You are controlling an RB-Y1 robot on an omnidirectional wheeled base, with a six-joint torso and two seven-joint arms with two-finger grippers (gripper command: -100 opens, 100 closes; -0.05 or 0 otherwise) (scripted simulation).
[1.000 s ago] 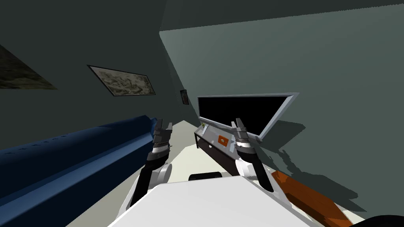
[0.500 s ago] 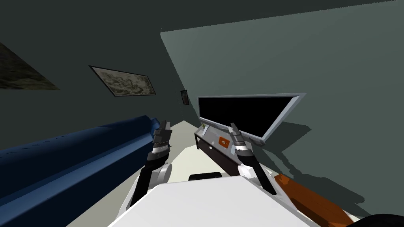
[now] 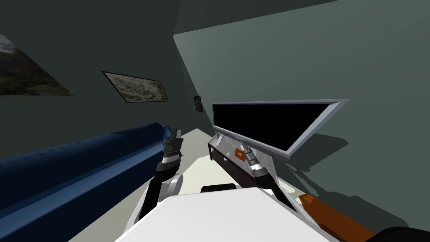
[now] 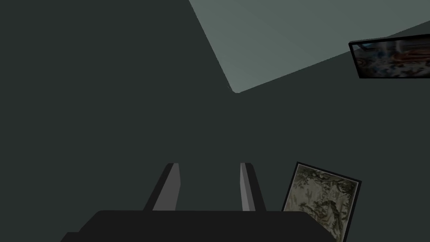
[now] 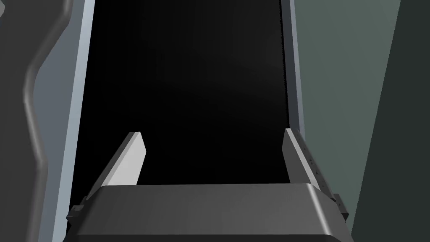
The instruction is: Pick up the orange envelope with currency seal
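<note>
Lying on the TV stand [image 3: 224, 145] under the screen [image 3: 264, 122], the envelope [image 3: 239, 154] is well beyond the right gripper [image 3: 243, 146], whose fingers are spread wide. The left gripper [image 3: 175, 133] hangs beside the sofa [image 3: 84, 168], fingers narrowly parted.

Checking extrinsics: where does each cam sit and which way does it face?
Head view: on the head, facing down and forward over the TV, the orange envelope on the stand and the blue sofa; shows both forearms, left gripper, right gripper.
Left wrist view: on the left hand, facing along its gripper at a wall; shows that gripper's dark body.
Right wrist view: on the right hand, facing the TV screen close up; shows its open fingers.
Shared: the TV, in head and right wrist views.
</note>
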